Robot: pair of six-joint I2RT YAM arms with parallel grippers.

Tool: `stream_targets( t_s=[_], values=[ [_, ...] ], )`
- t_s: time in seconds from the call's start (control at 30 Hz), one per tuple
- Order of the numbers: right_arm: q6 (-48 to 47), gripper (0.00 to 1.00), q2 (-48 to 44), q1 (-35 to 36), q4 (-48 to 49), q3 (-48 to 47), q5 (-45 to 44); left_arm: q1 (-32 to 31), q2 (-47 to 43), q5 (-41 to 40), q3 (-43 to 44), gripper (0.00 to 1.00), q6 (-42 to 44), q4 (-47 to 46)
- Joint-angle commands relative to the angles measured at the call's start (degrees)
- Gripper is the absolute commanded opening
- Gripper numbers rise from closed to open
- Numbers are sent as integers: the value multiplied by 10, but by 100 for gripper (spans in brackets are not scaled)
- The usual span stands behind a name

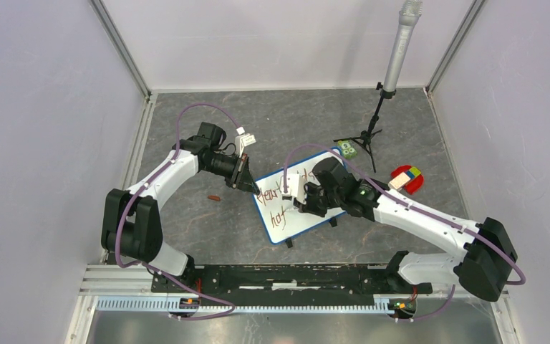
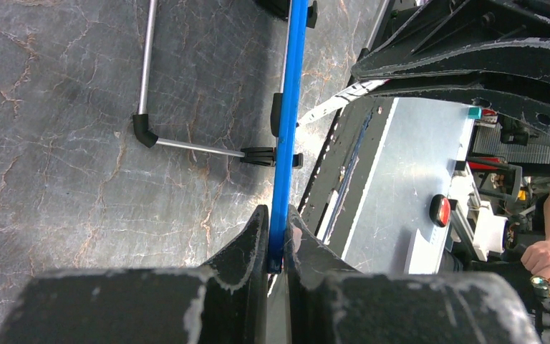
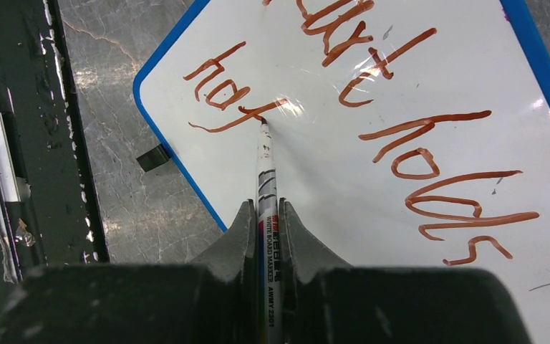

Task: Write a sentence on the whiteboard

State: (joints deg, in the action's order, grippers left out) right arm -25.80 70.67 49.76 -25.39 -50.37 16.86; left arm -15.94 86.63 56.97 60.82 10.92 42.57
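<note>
Whiteboard (image 1: pixel 299 226), small and blue-framed, sat on the grey bench (image 1: pixel 186 229) between the two arms. Its long axis ran from 8 o'clock to 2 o'clock in the overhead view.

The sentence (image 3: pixel 430 123) was in reddish-brown marker: "Heart holds" on the first line. A short third word below it began with "h", and its last letter was hard to read.

The right claw (image 3: pixel 265 211) was closed on a whiteboard marker (image 3: pixel 266 179). In the right wrist view the marker's long axis ran from 6 o'clock straight up to 12 o'clock. Its tip touched the board at the end of that third word.

In the same view the written lines ran toward 5 o'clock. Bare white board lay on that side of the tip, so any further letters would probably call for the tip to travel that way, more along the marker's axis than across it.

The left claw (image 2: pixel 277 229) was closed on the board's blue frame (image 2: pixel 287 107), seen edge-on in the left wrist view. In the overhead view this grip sat at the board's 10 o'clock corner.

Only the right arm carried the marker. The left arm appeared to be bracing the board against the push of the tip.
</note>
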Motion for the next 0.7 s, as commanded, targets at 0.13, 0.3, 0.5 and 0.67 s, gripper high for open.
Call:
stream_targets(
  t_s=[0.13, 0.3, 0.5, 0.67],
  values=[
    [-2, 0, -12, -10, 2, 10, -3, -1, -8, -5, 16, 2, 13, 1],
    [0, 0, -8, -9, -2, 14, 13, -1, -8, -4, 18, 2, 12, 1],
    [6, 0, -2, -2, 4, 13, 26, -1, -8, -4, 17, 2, 13, 2],
    [9, 0, 6, 6, 12, 9, 25, -1, -10, -5, 16, 2, 13, 1]
  ],
)
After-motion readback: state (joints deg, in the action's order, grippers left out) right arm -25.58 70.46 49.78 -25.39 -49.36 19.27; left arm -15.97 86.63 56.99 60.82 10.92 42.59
